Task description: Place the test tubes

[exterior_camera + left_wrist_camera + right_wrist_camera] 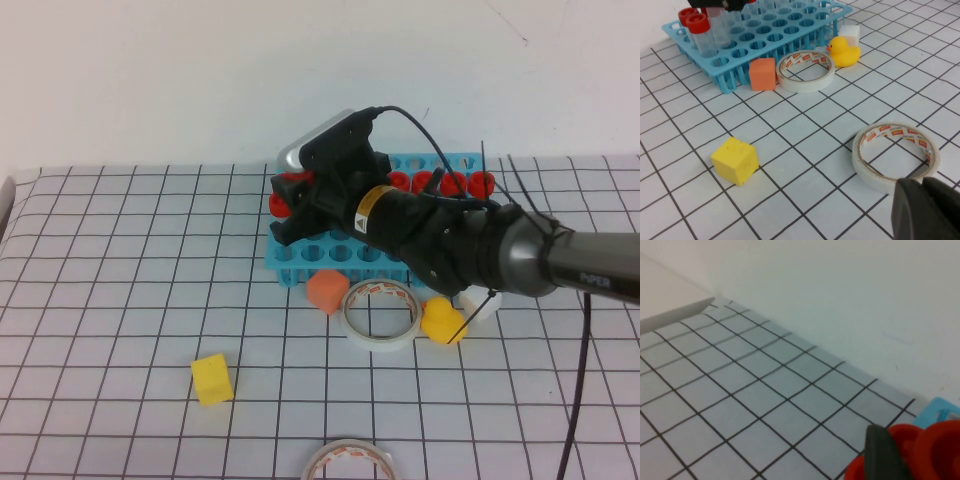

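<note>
Right hand (286,212) at tubes (702,35) in rack (310,256); left hand (923,189) beside tape (860,156).

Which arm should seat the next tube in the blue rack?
Right. The right gripper is over the left end of the blue rack, at the red-capped tubes. The left gripper, shut, sits low by a tape roll, away from the rack.

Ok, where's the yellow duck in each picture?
High view: duck right of centre, beside the tape roll; right claw over the blue rack.
Left wrist view: duck between that roll and a white cube; left claw by another roll.
Right wrist view: no duck.
Shared landmark: the blue rack, in all three.
</note>
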{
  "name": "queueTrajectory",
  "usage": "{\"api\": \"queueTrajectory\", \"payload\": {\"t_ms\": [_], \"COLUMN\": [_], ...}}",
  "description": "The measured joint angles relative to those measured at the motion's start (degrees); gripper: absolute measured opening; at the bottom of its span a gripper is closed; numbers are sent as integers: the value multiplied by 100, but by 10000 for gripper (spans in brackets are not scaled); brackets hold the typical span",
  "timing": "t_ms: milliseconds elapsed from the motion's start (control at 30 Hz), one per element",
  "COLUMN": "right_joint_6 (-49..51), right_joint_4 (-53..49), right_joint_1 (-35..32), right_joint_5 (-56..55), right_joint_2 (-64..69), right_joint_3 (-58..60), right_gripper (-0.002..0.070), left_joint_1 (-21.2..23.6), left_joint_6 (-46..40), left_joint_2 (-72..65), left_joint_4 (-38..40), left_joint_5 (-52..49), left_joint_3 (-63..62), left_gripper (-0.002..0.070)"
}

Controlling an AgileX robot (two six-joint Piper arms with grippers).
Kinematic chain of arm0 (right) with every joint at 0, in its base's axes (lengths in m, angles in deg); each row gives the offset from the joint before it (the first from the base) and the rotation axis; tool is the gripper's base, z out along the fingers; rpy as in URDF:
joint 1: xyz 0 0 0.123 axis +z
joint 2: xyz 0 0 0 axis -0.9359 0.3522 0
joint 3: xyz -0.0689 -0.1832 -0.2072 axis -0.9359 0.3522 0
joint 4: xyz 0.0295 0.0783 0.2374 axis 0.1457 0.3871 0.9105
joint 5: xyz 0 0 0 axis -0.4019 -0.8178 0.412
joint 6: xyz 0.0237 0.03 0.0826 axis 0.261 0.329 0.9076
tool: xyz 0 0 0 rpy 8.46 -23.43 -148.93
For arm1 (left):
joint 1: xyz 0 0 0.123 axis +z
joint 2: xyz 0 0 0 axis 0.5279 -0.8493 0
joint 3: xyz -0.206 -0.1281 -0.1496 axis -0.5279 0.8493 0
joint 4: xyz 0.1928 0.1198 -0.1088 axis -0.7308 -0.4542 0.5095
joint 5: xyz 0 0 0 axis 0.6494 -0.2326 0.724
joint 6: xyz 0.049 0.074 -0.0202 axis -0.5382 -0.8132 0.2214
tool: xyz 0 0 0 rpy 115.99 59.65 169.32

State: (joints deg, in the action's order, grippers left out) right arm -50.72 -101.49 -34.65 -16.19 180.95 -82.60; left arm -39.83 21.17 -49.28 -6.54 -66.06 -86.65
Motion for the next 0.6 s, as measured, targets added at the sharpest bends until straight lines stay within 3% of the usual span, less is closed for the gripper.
{"api": "queueTrajectory", "payload": {"t_ms": [600], "right_joint_6": [0], "right_joint_4": [193], "right_joint_1": [-11], "right_joint_5": [216], "right_joint_2": [86], "right_joint_3": [-103], "right_gripper": [260], "left_joint_1": [0], "left_joint_6": [0], "left_joint_2": [0], "left_joint_4": [0], "left_joint_5": [0], "left_joint_3": [0], "left_gripper": [-1]}}
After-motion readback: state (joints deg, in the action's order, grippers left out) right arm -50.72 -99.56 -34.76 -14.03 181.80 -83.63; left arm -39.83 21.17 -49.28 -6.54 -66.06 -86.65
